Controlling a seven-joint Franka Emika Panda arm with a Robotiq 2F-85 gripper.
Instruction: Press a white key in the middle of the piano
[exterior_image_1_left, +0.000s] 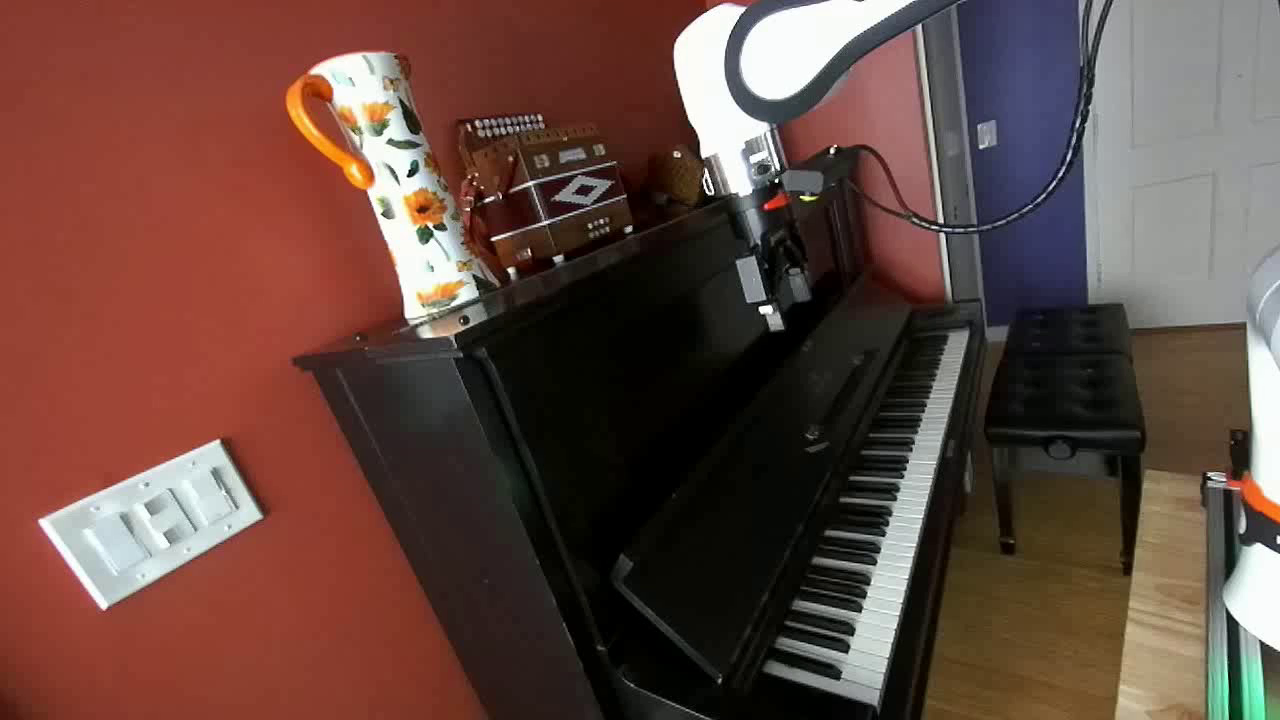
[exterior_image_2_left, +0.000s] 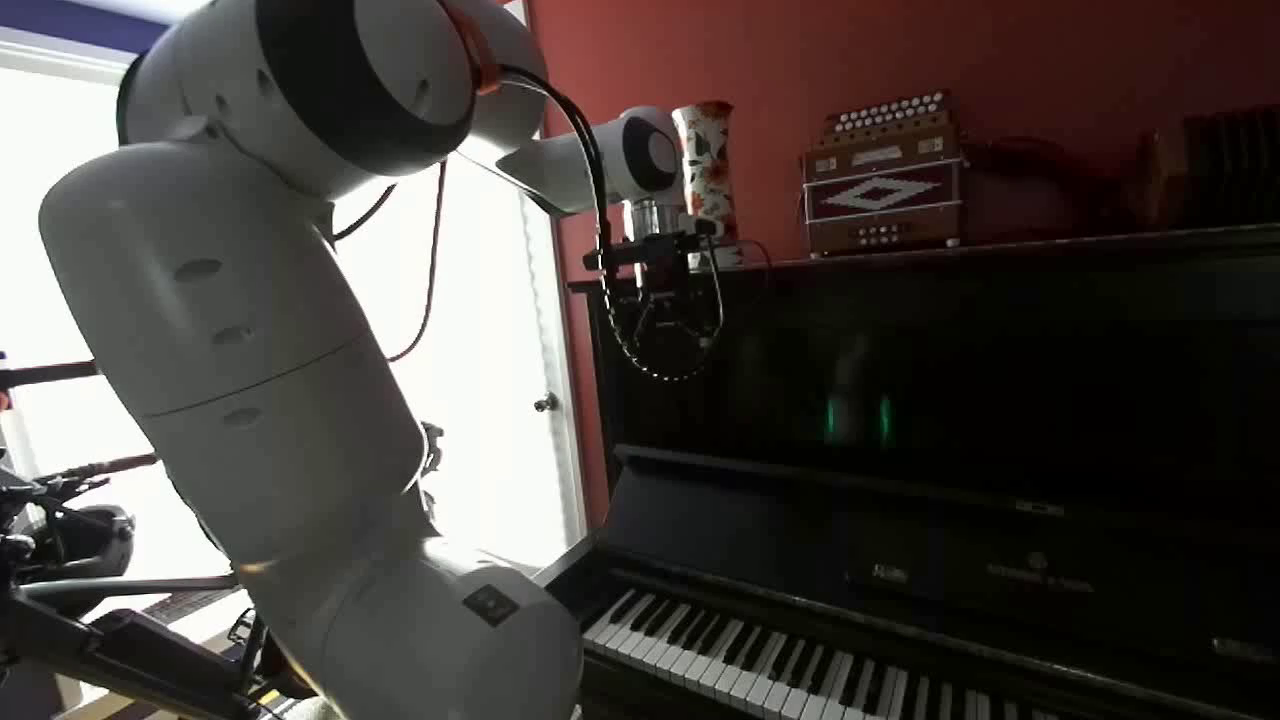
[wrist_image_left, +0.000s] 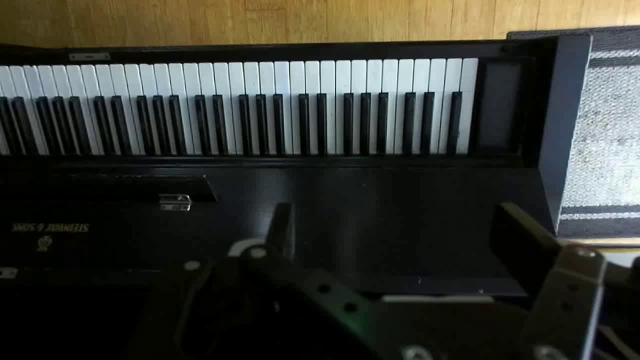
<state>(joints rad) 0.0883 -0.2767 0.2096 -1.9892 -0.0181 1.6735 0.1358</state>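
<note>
The glossy black upright piano (exterior_image_1_left: 600, 370) stands against the red wall and also shows in an exterior view (exterior_image_2_left: 1000, 370). Its row of white keys (exterior_image_1_left: 925, 430) runs along the front, and part of it shows in an exterior view (exterior_image_2_left: 745, 685). In the wrist view, white keys (wrist_image_left: 327, 75) and black keys lie across the upper part, with the black fallboard (wrist_image_left: 360, 190) below them. My gripper (exterior_image_1_left: 783, 298) hangs pointing down beside the piano's tall upper front, above the key level and apart from the keys. In the wrist view its fingers (wrist_image_left: 395, 210) are wide apart with nothing between them.
A flowered pitcher (exterior_image_1_left: 405, 180), an accordion (exterior_image_1_left: 560, 205) and a brown object (exterior_image_1_left: 678, 175) stand on the piano top. A black padded bench (exterior_image_1_left: 1065, 390) stands beyond the keys. A cable (exterior_image_1_left: 1040, 205) loops from the arm. A wooden surface (exterior_image_1_left: 1160, 600) is at the right.
</note>
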